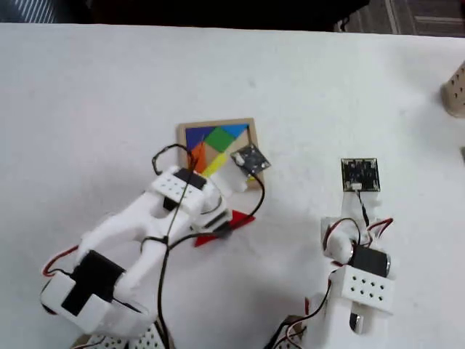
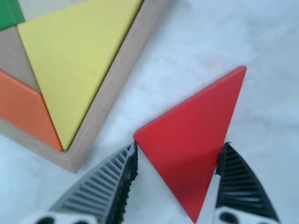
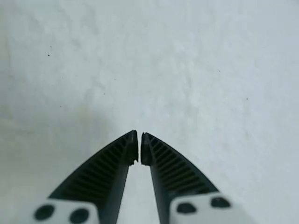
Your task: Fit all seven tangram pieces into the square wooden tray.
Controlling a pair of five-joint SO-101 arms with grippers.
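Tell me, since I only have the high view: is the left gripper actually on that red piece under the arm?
Observer: Yes. The left wrist view shows the left gripper shut on the red triangle, a finger against each side.
Operator: Any gap left in the tray near there?
Observer: Bare tray floor shows between the orange piece and the yellow triangle.
Operator: And the right gripper?
Observer: The right gripper is shut on nothing, over the table.

Tray [image 1: 218, 122] — square, wooden, lying flat; blue, green, orange and yellow pieces [image 1: 216, 139] seated inside. Red triangle [image 2: 196, 135] — outside, just beside tray's corner, pinched by left hand [image 2: 180, 148].
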